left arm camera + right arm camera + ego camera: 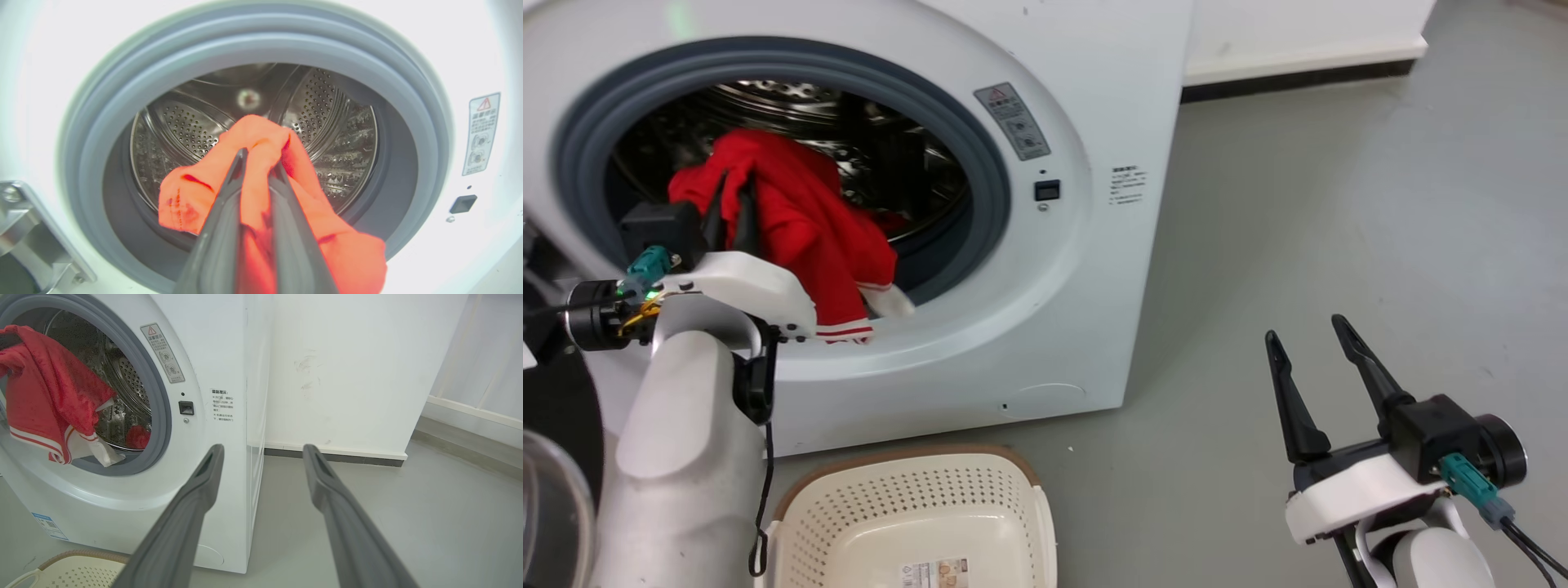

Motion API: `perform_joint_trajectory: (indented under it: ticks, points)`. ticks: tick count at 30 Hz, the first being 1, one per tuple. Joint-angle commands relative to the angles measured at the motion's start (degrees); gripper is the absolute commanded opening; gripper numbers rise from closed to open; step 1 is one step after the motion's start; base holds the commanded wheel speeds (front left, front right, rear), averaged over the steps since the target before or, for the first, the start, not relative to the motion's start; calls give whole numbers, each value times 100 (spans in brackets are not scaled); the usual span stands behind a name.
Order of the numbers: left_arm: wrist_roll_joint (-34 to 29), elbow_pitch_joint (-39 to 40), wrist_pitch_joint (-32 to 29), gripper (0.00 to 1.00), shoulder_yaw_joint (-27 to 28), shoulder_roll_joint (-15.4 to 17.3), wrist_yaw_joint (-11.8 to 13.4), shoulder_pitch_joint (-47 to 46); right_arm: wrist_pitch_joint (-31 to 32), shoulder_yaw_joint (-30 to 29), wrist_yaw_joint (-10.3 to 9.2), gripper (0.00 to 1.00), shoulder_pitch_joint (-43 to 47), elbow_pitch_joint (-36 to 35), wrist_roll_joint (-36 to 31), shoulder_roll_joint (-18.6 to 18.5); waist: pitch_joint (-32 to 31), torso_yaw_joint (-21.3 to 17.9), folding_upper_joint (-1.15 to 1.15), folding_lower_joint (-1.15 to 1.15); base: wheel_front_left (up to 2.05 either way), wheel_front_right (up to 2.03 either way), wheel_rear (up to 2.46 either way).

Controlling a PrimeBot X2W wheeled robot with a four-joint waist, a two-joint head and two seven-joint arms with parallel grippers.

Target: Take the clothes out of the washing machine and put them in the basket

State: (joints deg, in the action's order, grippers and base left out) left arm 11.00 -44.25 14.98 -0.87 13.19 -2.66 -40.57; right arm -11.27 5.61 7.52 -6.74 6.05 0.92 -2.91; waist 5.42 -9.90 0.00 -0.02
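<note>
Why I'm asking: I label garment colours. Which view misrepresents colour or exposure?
Left wrist view: overexposed, the washing machine front bleaches to white and the clothes read orange. Head view: even light, clothes clearly red. Right wrist view: well exposed, clothes red there too.

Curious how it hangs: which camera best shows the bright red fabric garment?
The head view: the red garment hangs from the left gripper across the door seal. Left wrist view: the pinched fold, close up. Right wrist view: its white-striped hem.
</note>
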Motion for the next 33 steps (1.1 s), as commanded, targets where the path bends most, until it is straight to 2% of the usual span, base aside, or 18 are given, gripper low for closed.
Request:
perform_joint_trajectory:
  ticks: [1,4,5,10,19,27,33]
  points:
    - [-52,246,28,0,9,-62,7,167,16,-42,-6,100,110,-66,-33,5,-158,172,0,2,0,0,0]
    - [-109,701,22,0,23,-125,0,515,76,-58,-6,100,232,-187,-36,6,-222,268,0,2,0,0,0]
    - [-138,1165,23,0,38,-202,16,858,140,-45,-6,100,302,-271,-50,4,-259,319,0,2,0,0,0]
    - [-199,1952,23,0,32,-315,82,1596,193,-40,-6,100,400,-368,-54,6,-310,388,0,2,0,0,0]
    - [-132,2773,-143,0,-203,-587,155,3166,226,17,-6,100,510,-408,-31,5,-327,501,0,2,0,0,0]
    - [38,2586,-450,0,-479,-785,157,4245,268,95,-6,100,361,-520,-146,5,-53,588,0,2,0,0,0]
    - [139,1891,-296,0,-594,-898,186,4042,255,119,-6,100,92,-633,-175,6,534,608,0,2,0,0,0]
